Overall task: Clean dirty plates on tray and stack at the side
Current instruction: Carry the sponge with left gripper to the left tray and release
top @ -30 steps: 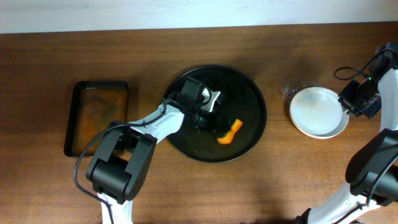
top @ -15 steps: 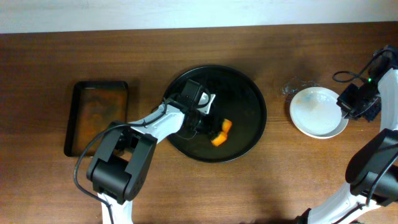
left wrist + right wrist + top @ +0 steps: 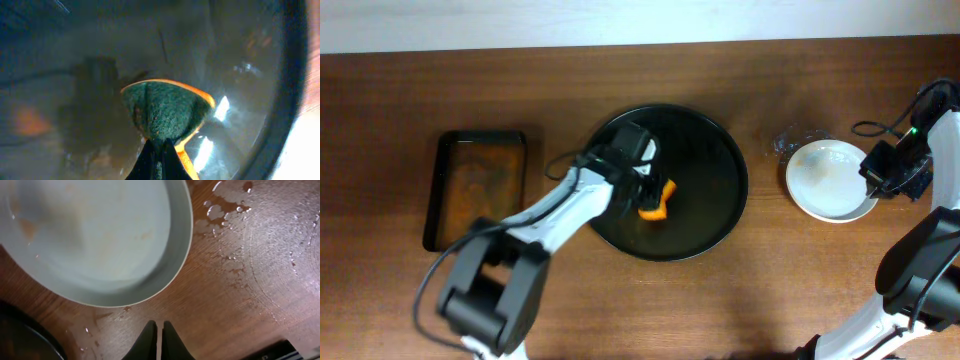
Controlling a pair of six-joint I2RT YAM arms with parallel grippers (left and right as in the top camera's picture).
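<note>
Left gripper [image 3: 642, 192] pinching sponge [image 3: 653, 199] on black plate [image 3: 720, 232], frame centre.

Overhead: the sponge's long axis runs upper right to lower left. Left wrist view: green scrub face [image 3: 165, 112] towards the camera, orange edge behind. Right gripper [image 3: 160, 330] is pressed together and empty, just beside the white plate [image 3: 95, 235] at right. Tray [image 3: 434, 200] at far left.

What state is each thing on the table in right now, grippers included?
left gripper: shut on the sponge
sponge: pinched, over the black plate, green side showing
black plate: flat on the table, wet sheen
white plate: flat, empty, faint brown smears
right gripper: shut, empty, beside the white plate
rectangular tray: flat, brown film inside
table: water drops by the white plate
</note>
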